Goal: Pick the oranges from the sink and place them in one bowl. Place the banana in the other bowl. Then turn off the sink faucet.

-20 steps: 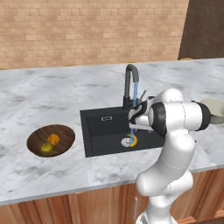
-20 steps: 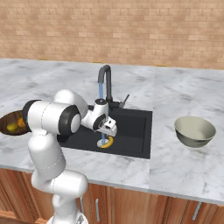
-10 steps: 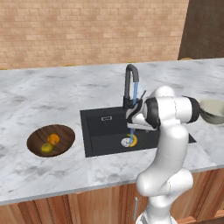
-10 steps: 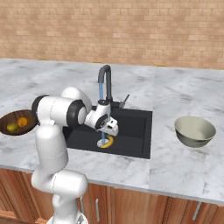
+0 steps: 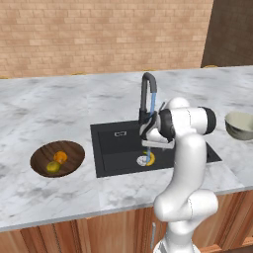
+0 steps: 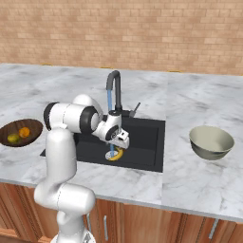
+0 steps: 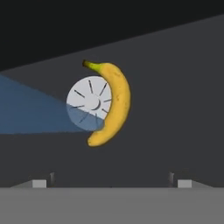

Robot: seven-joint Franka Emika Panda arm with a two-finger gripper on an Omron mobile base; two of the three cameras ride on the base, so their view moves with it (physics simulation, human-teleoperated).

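Note:
The banana (image 7: 114,103) lies on the floor of the black sink (image 5: 116,148), partly over the round silver drain (image 7: 85,98). My gripper (image 7: 111,183) hangs open just above it, empty, with a fingertip on either side of the view's bottom. The hand (image 5: 154,147) sits beside the sink faucet (image 5: 147,94), and a blue stream of water runs from the spout onto the drain. The oranges, one bright (image 5: 60,156) and one yellow-green (image 5: 53,167), rest in the dark wooden bowl (image 5: 47,152) left of the sink. The pale grey-beige bowl (image 6: 211,141) stands empty on the right.
White-grey marble counter (image 5: 59,108) surrounds the sink, with a brick wall behind it. The faucet's thin side lever (image 6: 135,108) sticks out to the right of its base. Wooden cabinet fronts (image 6: 142,223) run below the counter's front edge.
The arm's upper part has swung in closer over the sink while the hand stayed above the banana. The jaws stayed open. Fruit and bowls have not moved.

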